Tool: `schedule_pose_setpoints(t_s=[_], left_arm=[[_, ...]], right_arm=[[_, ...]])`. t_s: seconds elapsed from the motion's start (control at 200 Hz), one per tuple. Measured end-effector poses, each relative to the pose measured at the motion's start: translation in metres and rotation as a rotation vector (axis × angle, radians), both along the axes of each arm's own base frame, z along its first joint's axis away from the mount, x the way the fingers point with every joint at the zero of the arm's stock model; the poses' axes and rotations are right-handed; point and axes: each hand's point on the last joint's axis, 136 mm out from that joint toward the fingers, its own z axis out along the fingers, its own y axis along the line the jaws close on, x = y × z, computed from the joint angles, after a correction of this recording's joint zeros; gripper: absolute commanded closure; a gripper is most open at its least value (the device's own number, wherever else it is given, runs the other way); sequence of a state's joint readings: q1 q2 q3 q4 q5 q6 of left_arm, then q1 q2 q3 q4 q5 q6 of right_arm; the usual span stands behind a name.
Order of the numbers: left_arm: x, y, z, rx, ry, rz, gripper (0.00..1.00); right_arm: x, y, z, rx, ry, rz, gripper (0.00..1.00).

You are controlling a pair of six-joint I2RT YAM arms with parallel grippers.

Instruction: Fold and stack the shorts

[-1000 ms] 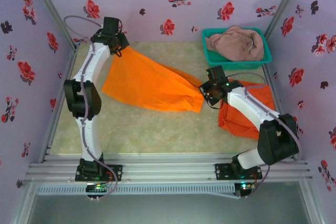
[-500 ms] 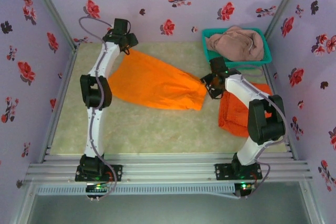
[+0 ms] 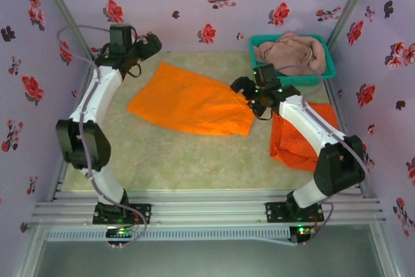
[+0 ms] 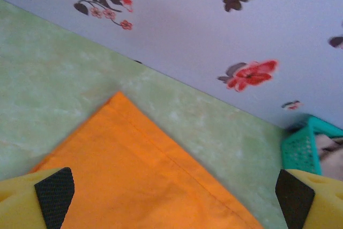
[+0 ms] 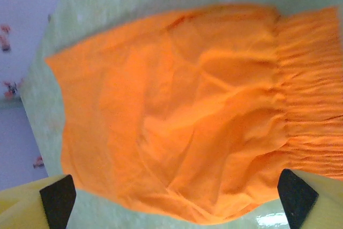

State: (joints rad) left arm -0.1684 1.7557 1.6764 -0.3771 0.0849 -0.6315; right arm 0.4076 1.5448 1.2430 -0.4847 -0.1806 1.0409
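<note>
Orange shorts (image 3: 191, 102) lie spread flat in the middle of the table (image 3: 168, 154), waistband by the right gripper (image 3: 248, 95), far hem corner by the left gripper (image 3: 148, 43). Both grippers are wide open and hold nothing. For a clean fold we'd pinch matching corners, lift low and lay the edges square.

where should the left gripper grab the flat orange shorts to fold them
Probably the far hem corner of the flat orange shorts, approached from the back-left by the open left gripper: that corner is a free, pointed edge lying flat directly ahead of its fingers.
</note>
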Motion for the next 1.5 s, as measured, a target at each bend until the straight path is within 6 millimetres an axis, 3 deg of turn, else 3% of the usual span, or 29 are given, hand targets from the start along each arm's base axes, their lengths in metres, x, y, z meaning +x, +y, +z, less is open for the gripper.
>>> schedule_pose_setpoints(t_s=[0.105,0.315,0.405,0.485,0.63,0.76,1.015,1.205,1.31,1.5], left_arm=[[-0.009,-0.008,-0.040,-0.056,0.040,-0.024,0.01],[-0.036,-0.015,-0.188,-0.126,0.320,-0.009,0.01],[-0.049,-0.013,-0.224,-0.133,0.386,0.006,0.01],[-0.055,-0.012,-0.237,-0.137,0.397,0.011,0.01],[-0.055,-0.009,-0.237,-0.158,0.342,0.022,0.01],[-0.072,-0.002,-0.236,-0.169,0.305,0.033,0.01],[-0.146,0.019,-0.238,-0.186,0.307,0.101,0.01],[-0.203,0.037,-0.235,-0.195,0.291,0.162,0.01],[-0.213,0.045,-0.210,-0.179,0.231,0.172,0.01],[-0.217,0.051,-0.130,-0.164,0.008,0.135,0.01]], right_arm=[[-0.004,0.024,-0.030,0.014,0.071,0.084,0.03],[-0.014,0.046,-0.078,0.012,0.178,0.168,0.04],[-0.018,0.046,-0.093,-0.001,0.211,0.178,0.04],[-0.021,0.045,-0.107,-0.020,0.238,0.190,0.05],[-0.023,0.044,-0.121,-0.044,0.260,0.215,0.05],[-0.026,0.044,-0.122,-0.053,0.260,0.246,0.05],[-0.042,0.043,-0.120,-0.059,0.268,0.327,0.06],[-0.064,0.029,-0.106,-0.102,0.250,0.380,0.05],[-0.067,0.016,-0.083,-0.162,0.152,0.397,0.05],[-0.064,-0.024,-0.019,-0.281,-0.129,0.331,0.01]])
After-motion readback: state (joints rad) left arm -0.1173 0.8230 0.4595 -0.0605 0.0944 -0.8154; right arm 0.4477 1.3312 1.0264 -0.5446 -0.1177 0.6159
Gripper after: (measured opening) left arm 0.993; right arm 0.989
